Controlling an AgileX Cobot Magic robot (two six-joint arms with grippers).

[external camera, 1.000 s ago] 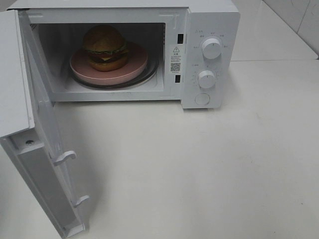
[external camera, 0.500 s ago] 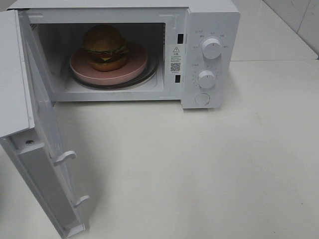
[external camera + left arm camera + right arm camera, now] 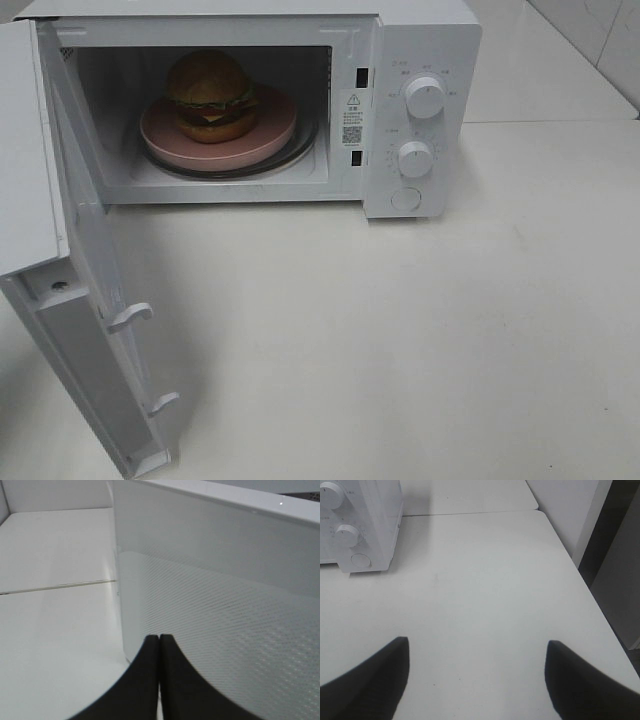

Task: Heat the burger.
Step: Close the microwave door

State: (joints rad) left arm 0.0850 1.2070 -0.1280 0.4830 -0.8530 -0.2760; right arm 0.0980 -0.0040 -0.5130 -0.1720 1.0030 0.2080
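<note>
The glossy golden-bunned burger sits on a round pink plate inside the white microwave, whose door stands wide open. The left pincer, clenched on nothing, is close beside that door, while the right pincer is spread above the white tabletop. Closing the door looks like the step in hand, and it calls for a steady sideways push.

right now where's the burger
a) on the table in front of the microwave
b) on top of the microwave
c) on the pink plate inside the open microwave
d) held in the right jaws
C: the burger sits on the pink plate inside the microwave, and its door is swung open.
</note>
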